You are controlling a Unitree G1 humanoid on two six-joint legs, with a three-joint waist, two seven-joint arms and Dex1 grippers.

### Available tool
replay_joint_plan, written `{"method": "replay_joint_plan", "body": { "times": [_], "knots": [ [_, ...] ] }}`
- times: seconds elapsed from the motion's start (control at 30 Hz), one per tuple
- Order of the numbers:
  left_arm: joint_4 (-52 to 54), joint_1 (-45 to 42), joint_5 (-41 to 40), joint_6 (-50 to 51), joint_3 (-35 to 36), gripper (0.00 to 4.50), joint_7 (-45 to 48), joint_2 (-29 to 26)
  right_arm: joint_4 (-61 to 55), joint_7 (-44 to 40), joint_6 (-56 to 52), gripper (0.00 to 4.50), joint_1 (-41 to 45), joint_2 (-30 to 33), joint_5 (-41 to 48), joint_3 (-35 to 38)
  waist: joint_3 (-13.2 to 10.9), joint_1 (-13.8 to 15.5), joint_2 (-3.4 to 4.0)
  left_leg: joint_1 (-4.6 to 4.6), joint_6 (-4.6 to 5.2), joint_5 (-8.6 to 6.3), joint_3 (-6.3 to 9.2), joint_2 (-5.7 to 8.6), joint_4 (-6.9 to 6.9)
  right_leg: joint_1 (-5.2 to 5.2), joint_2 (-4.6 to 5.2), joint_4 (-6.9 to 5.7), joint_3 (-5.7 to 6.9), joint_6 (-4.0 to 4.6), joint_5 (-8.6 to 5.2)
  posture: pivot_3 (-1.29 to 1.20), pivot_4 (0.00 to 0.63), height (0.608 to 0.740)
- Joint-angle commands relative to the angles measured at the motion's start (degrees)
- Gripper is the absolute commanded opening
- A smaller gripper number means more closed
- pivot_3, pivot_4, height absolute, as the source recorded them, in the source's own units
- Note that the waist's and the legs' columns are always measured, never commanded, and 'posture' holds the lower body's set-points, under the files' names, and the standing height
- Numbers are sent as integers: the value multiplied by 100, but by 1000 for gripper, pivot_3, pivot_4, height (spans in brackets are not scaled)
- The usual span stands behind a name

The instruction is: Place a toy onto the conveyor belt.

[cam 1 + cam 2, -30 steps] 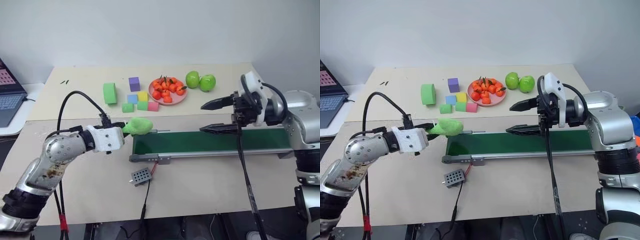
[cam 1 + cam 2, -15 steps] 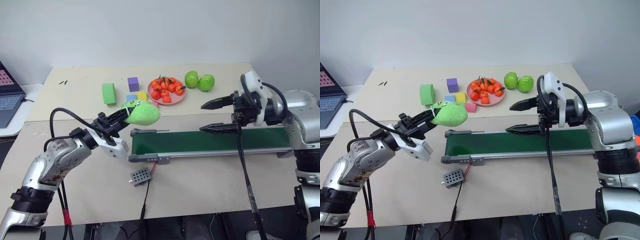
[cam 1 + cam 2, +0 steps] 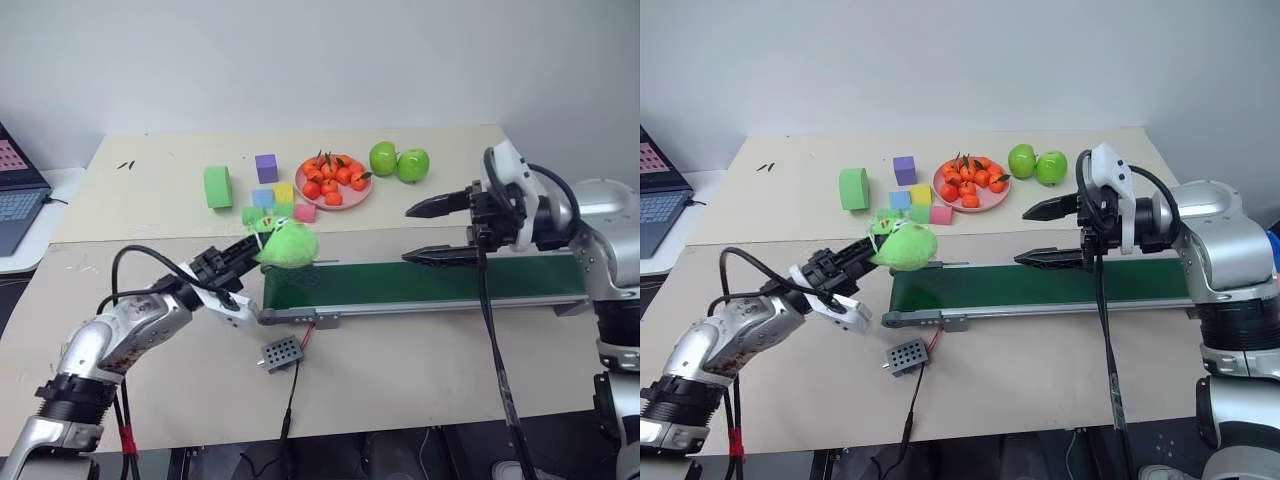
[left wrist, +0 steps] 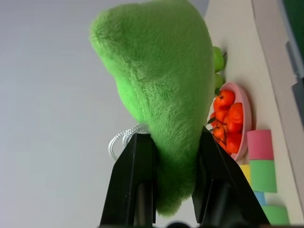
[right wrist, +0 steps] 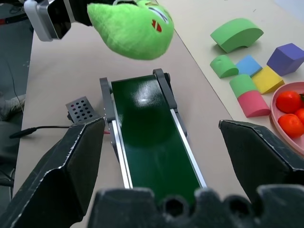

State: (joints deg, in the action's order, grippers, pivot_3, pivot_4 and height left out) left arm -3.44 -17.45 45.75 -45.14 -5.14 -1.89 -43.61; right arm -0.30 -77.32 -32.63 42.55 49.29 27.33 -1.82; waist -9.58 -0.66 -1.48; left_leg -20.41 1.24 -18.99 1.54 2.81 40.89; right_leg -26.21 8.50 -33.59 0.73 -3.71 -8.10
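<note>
The toy [image 3: 288, 243] is a fuzzy lime-green plush lump with a white string loop. My left gripper [image 3: 262, 238] is shut on it, and both black fingers [image 4: 135, 175] pinch its lower part. It hangs in the air just over the left end of the conveyor belt [image 3: 430, 280], a dark-green strip in a silver frame, without touching it. The right wrist view shows the toy [image 5: 133, 28] above the belt's end [image 5: 147, 133]. My right gripper [image 3: 407, 236] hovers open above the belt's middle, pointing left, with nothing between its fingers.
A grey perforated control box [image 3: 281, 352] lies in front of the belt on a wire. Behind the belt are a pink plate [image 3: 352, 201] of small orange fruit, two green apples [image 3: 400, 162] and coloured foam blocks [image 3: 268, 200]. A laptop [image 3: 15, 190] sits far left.
My left gripper rolled at the wrist, lifted the toy, then sank again a little to the right, over the belt's left end. The right arm stayed still.
</note>
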Motion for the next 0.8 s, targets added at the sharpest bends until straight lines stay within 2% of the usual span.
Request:
{"method": "replay_joint_plan", "body": {
  "times": [0.03, 0.63, 0.7, 0.73, 0.8],
  "knots": [
    [-64, -141, 159, -122, -89, 924, -291, 15, -223, 38, -35, 4500, 9, 137, 117, 240, 0, 0, 0, 0, 0, 0, 0, 0, 0, 0, 0, 0, 0, 0, 0, 0, 150, 739],
    [-1318, -693, 294, -569, -842, 924, -346, -102, -440, 195, -135, 4500, -169, 257, 253, 375, 0, -2, 0, 0, 0, 0, 0, 1, 2, -1, 0, -3, 0, 0, 0, 0, 150, 739],
    [-1394, -740, 275, -651, -891, 1467, -328, -123, -467, 205, -151, 4500, -201, 267, 264, 394, 0, -2, 0, 0, 0, 0, -1, 1, 2, -1, 0, -4, 1, 0, 0, 0, 150, 739],
    [-1447, -763, 268, -709, -929, 1599, -314, -146, -481, 210, -156, 4500, -218, 271, 264, 397, 0, -1, 0, 0, 0, 0, -1, 0, 3, 0, 0, -4, 1, 0, 0, 0, 150, 739],
    [-1566, -791, 253, -811, -987, 2317, -312, -192, -498, 222, -168, 4500, -226, 270, 263, 393, 0, -7, 0, 1, 0, 0, -1, 0, 3, 0, 0, -5, 1, 0, 0, 0, 150, 739]
  ]
}}
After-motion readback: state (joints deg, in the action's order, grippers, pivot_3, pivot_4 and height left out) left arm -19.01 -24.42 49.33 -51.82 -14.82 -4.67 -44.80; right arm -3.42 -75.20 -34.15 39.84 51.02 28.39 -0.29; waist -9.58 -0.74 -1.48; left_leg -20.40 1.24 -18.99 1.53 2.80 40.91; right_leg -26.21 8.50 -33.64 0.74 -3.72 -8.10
